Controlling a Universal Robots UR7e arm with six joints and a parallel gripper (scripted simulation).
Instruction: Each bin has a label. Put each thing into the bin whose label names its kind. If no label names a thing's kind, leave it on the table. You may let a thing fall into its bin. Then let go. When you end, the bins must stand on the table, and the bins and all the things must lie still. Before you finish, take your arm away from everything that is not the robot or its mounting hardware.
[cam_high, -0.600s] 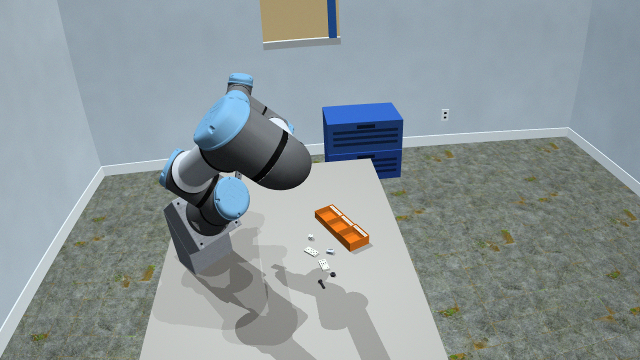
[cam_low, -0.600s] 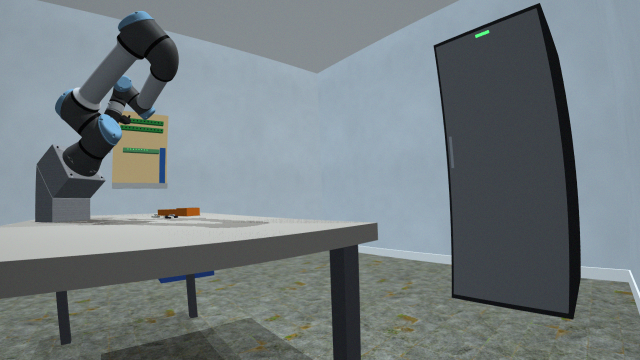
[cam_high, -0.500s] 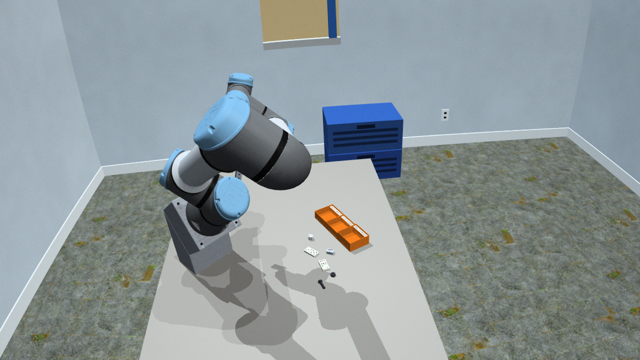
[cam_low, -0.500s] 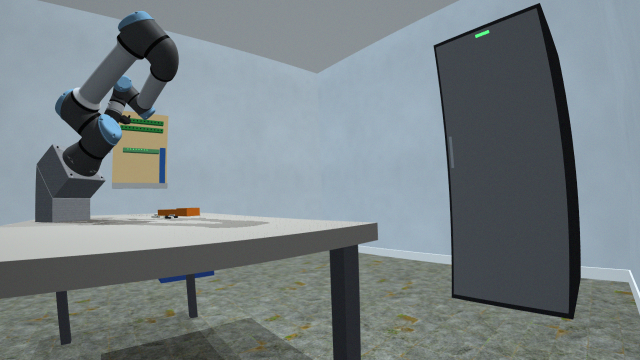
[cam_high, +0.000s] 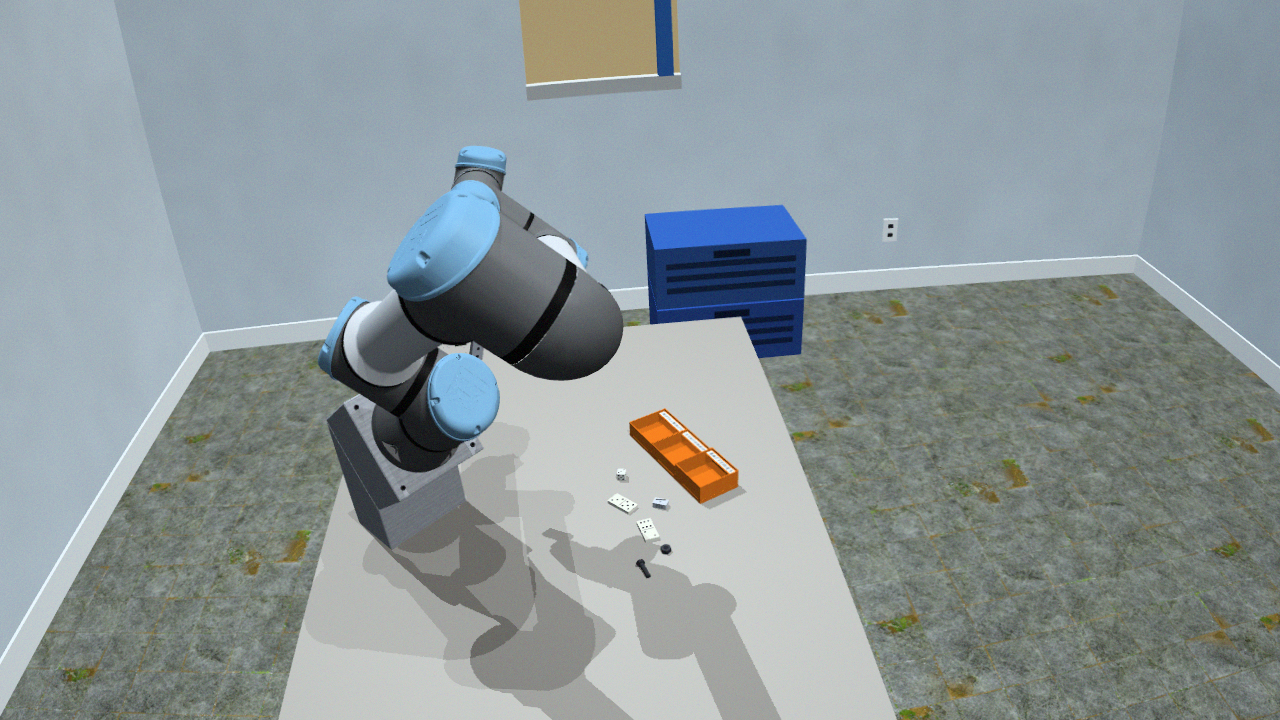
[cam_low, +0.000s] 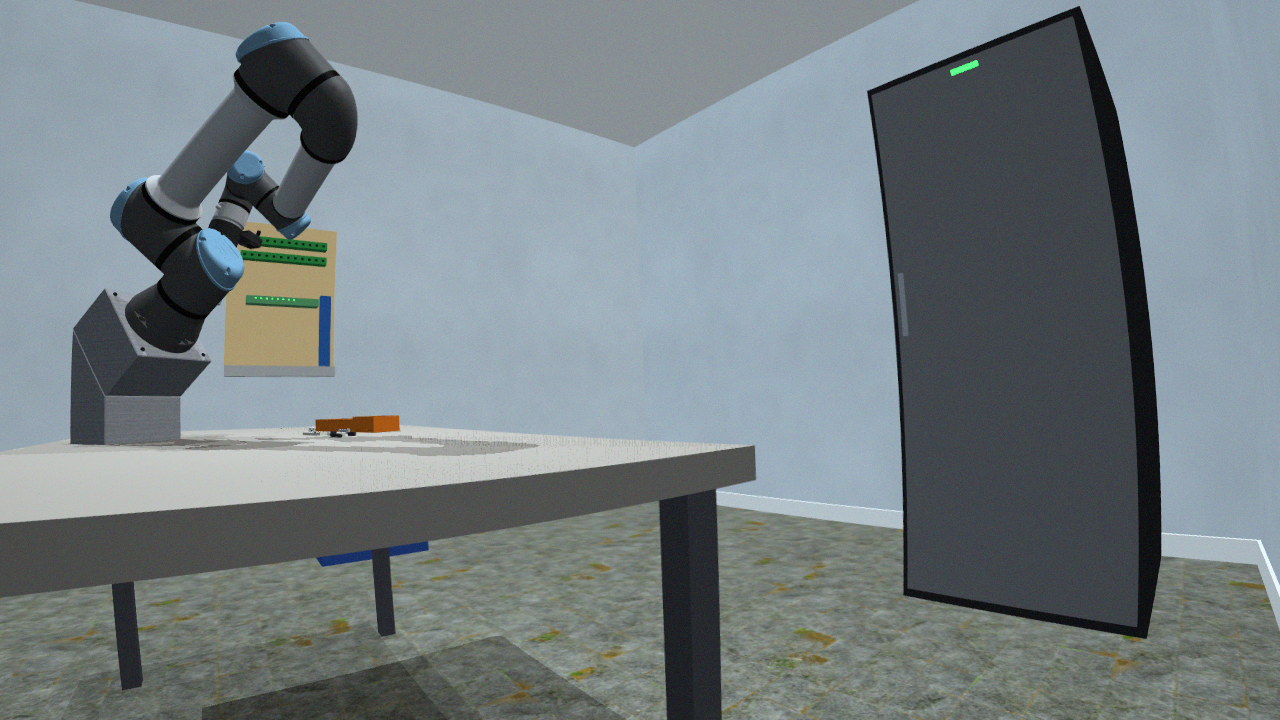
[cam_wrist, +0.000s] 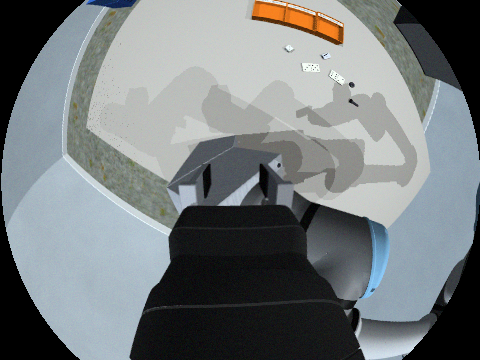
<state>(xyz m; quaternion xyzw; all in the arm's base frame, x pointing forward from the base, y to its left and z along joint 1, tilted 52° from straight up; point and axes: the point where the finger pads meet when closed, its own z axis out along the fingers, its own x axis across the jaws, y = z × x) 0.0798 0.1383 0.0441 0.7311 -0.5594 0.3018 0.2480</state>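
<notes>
Three joined orange bins (cam_high: 718, 484) (cam_low: 375, 423) (cam_wrist: 316, 22) stand on the table (cam_high: 787, 608) (cam_low: 447, 501) (cam_wrist: 150, 55), their row slanting down to the right in the top view. White labels (cam_high: 694, 441) (cam_wrist: 301, 9) line one long side, the print too small to read. Near the bins lie a black bolt (cam_high: 643, 568) (cam_wrist: 353, 103), shank slanting down-right from its head in the top view; a domino (cam_high: 622, 503) (cam_wrist: 310, 67) slanting down-right; a second domino (cam_high: 648, 529) (cam_wrist: 336, 77), more steeply angled; a white die (cam_high: 621, 474) (cam_wrist: 289, 48); a small dark-marked block (cam_high: 660, 503) (cam_wrist: 326, 56); and a round black piece (cam_high: 665, 548) (cam_wrist: 352, 84). High above the table, the gripper (cam_high: 477, 351) (cam_low: 252, 239) (cam_wrist: 235, 174) is nearly fully open, holding nothing.
</notes>
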